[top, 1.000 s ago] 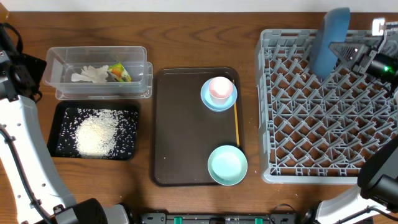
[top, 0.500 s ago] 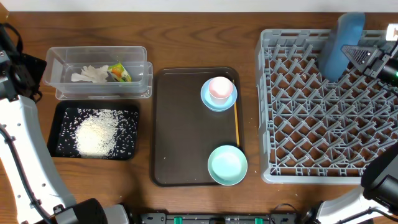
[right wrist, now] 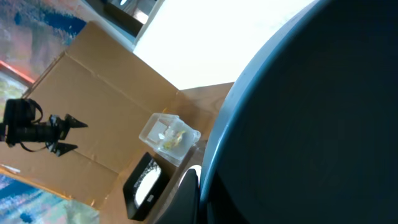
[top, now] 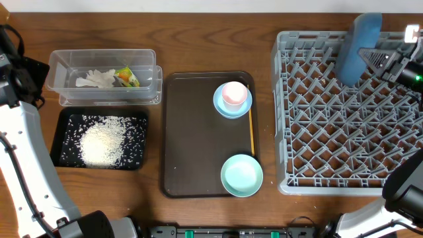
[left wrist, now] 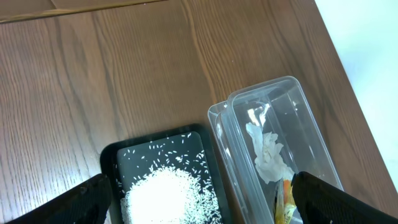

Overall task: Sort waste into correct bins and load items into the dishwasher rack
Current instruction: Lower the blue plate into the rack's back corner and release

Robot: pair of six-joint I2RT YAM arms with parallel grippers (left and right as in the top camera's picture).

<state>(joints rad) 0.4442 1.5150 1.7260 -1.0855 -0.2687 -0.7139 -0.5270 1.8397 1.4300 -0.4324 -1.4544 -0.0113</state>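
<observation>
My right gripper is shut on the large dark-blue plate, holding it on edge over the far right part of the grey dishwasher rack. The plate fills the right half of the right wrist view. The pink cup stands in the light-blue dish, and the mint-white bowl sits near it. The clear tub holds the white tissue and the yellow-green wrapper. The black tray holds white rice grains. My left gripper is open above the rice and tub.
The brown serving tray lies mid-table under the dish and bowl, with a thin yellow stick along its right side. The left arm runs down the table's left edge. A cardboard box shows beyond the table.
My right gripper with the dark-blue plate swung right over the rack's far edge, then shifted slightly. The left arm and the other things have not moved.
</observation>
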